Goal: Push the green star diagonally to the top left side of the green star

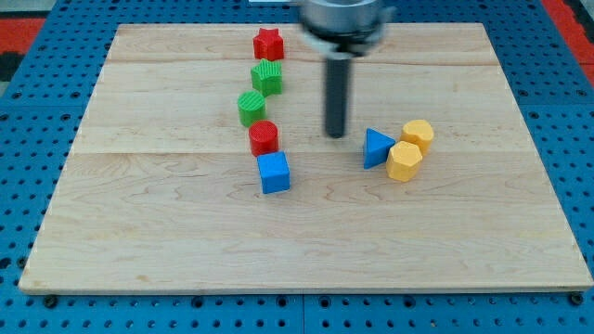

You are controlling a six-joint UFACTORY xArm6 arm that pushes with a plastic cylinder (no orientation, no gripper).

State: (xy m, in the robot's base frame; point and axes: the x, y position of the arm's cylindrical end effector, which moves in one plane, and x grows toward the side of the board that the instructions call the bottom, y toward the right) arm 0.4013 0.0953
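Note:
The green star (266,76) lies near the view's top, just below the red star (268,43) and above a green round block (251,108). My tip (335,135) rests on the wooden board (167,241), to the right of and below the green star, well apart from it. It stands left of the blue triangle (376,147) without touching it.
A red cylinder (264,138) and a blue cube (274,173) continue the column downward from the green round block. Two yellow blocks (418,134) (404,160) sit right of the blue triangle. The board lies on a blue pegboard (37,111).

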